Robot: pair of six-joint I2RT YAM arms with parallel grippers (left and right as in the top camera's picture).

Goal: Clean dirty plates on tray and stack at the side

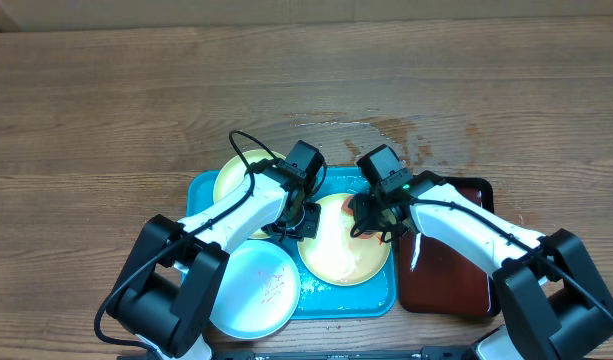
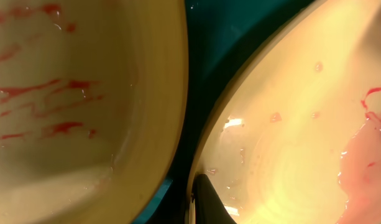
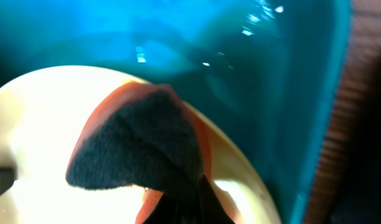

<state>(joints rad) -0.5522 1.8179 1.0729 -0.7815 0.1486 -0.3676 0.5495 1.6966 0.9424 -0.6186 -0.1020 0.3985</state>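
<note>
On the turquoise tray [image 1: 201,190] lie two plates with yellow-green rims: one at the back left [image 1: 234,178], streaked red [image 2: 66,112], and one in the middle [image 1: 341,255]. A pale blue-white plate [image 1: 254,290] overlaps the tray's front left corner. My left gripper [image 1: 304,218] is shut on the left rim of the middle plate [image 2: 289,143]; one black finger [image 2: 210,202] shows inside that rim. My right gripper [image 1: 371,215] is shut on a dark fuzzy sponge [image 3: 134,149] with an orange-red edge, pressed on the middle plate [image 3: 28,124] near its right rim.
A dark red-brown tray [image 1: 451,285] lies right of the turquoise one, under my right arm. Wet stains [image 1: 406,135] mark the wooden table behind the trays. A pink smear [image 2: 364,168] lies in the middle plate.
</note>
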